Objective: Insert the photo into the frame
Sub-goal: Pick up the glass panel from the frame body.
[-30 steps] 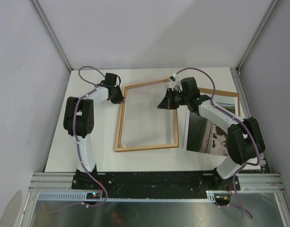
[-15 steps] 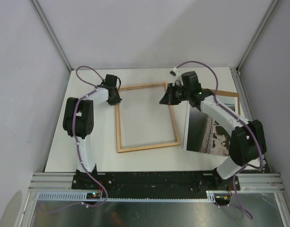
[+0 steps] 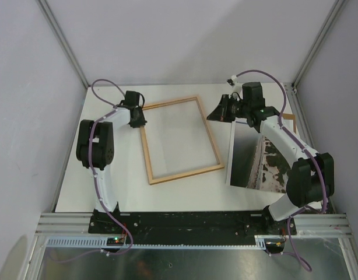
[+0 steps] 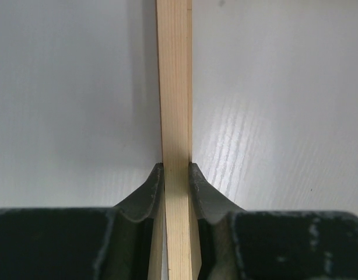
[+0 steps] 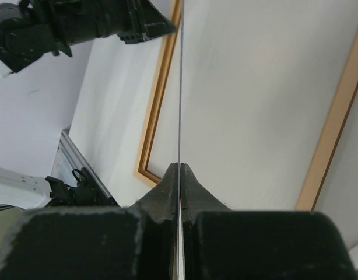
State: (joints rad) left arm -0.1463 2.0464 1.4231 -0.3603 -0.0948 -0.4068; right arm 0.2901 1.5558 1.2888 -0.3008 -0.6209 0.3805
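The frame (image 3: pixel 186 175), light wood side up, lies tilted on the white table. My left gripper (image 3: pixel 138 118) is shut on its far-left corner; the rail (image 4: pixel 174 87) runs straight out between the jaws (image 4: pixel 175 166). My right gripper (image 3: pixel 214 115) hangs just right of the frame's far-right corner. It is shut (image 5: pixel 179 166) on a very thin sheet seen only edge-on as a dark line. Nothing opaque shows ahead of its jaws from above. The photo (image 3: pixel 258 163), grey water and mottled land, lies flat at the right, partly under the right arm.
A brown backing board (image 3: pixel 288 116) pokes out from behind the photo at the far right. In the right wrist view the frame's rails (image 5: pixel 157 99) and the left arm (image 5: pixel 80 23) show across the table. Grey walls stand close on three sides.
The frame has swung counter-clockwise, its far end going left with my left gripper. My right gripper has moved right and toward the back, off the frame's right rail.
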